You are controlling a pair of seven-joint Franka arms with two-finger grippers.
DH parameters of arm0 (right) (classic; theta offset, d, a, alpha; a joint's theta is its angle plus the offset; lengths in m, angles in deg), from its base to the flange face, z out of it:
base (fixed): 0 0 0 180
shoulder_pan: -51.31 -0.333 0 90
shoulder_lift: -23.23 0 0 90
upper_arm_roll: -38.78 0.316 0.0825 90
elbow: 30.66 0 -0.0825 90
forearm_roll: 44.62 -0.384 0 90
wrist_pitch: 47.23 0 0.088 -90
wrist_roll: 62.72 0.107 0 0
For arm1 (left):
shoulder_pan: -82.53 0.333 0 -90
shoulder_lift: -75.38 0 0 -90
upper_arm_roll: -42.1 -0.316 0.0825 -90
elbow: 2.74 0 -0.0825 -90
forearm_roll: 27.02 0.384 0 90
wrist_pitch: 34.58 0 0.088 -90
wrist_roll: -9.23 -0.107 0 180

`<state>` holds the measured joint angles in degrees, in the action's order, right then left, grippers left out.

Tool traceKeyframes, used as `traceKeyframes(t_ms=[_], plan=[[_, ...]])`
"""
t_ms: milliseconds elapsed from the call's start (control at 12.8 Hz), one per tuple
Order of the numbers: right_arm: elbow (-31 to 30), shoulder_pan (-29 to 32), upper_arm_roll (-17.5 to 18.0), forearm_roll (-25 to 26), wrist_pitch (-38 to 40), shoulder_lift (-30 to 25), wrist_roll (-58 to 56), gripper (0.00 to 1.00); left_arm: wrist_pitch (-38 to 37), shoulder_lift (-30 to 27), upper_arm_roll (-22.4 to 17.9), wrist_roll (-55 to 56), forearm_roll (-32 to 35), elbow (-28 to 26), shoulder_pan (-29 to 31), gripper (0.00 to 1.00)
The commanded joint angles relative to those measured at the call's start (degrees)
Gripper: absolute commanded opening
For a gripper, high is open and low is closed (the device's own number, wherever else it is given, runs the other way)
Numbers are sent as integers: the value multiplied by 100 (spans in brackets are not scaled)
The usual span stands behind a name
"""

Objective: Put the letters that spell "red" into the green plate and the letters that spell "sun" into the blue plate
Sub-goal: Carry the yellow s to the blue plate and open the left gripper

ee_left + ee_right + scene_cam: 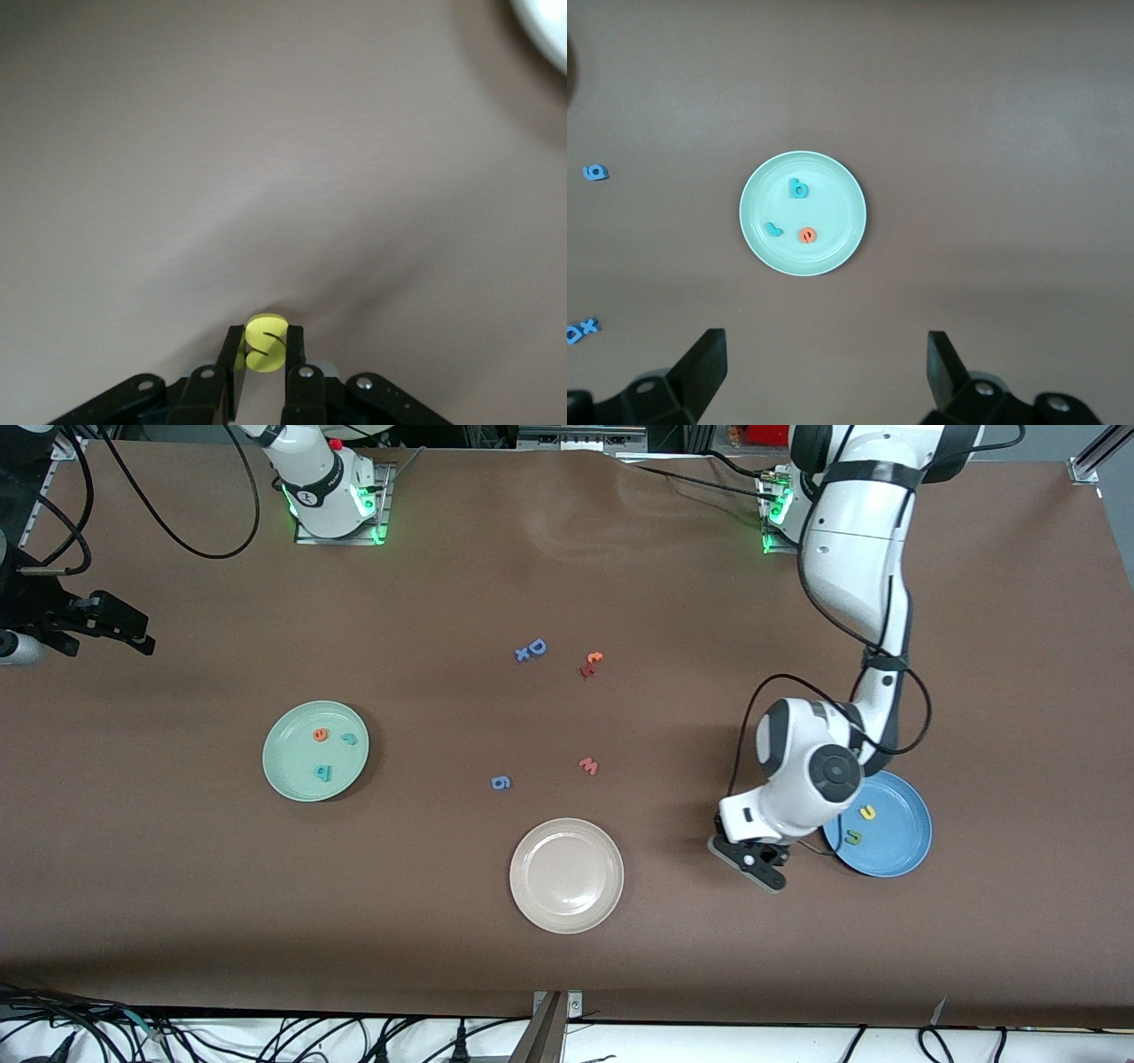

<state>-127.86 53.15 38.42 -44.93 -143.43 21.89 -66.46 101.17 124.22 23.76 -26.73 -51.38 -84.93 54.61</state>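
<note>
Two grippers, catalogued from the working one outward. Left gripper [263, 354]: black two-finger type, low over the brown desk [620, 974] beside the blue plate [904, 850], clenched on a yellow "s" [264, 343], a small rounded foam piece pinched between the flat pads. Blue plate: round, smooth, sky-blue, at the left arm's end of the desk, partly hidden by the white arm; it holds a yellow "u" [867, 812] and an olive-green "n" [853, 837], lying apart from each other.

Right gripper [824, 372]: black fingers spread wide and holding nothing, waiting high over the green plate [288, 779]. Green plate: round, pale mint, plain rim, toward the right arm's end; it holds an orange "e" [320, 734], a teal "r" [350, 739] and a teal "d" [322, 772], all flat foam, none touching.

Other items on the matte brown desk:
- beige-white plate [567, 908], round, glossy, nearest the front camera, between the two coloured plates
- blue "g" [500, 782] and salmon-pink "w" [589, 765], farther from the camera than that plate
- blue capital "D" [536, 646] touching a small blue cross-shaped piece [522, 654]
- two small orange-red pieces [591, 663] near it, shapes unclear
</note>
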Motion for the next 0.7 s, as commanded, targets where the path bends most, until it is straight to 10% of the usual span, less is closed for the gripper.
traceKeyframes(t_ms=[0, 625], plan=[[158, 10, 27, 31, 118, 64, -57, 100, -488, -199, -501, -1049, -253, -69, 50, 0], [149, 10, 36, 22, 92, 72, -56, 100, -577, -243, -723, -2466, -288, -350, 717, 3]])
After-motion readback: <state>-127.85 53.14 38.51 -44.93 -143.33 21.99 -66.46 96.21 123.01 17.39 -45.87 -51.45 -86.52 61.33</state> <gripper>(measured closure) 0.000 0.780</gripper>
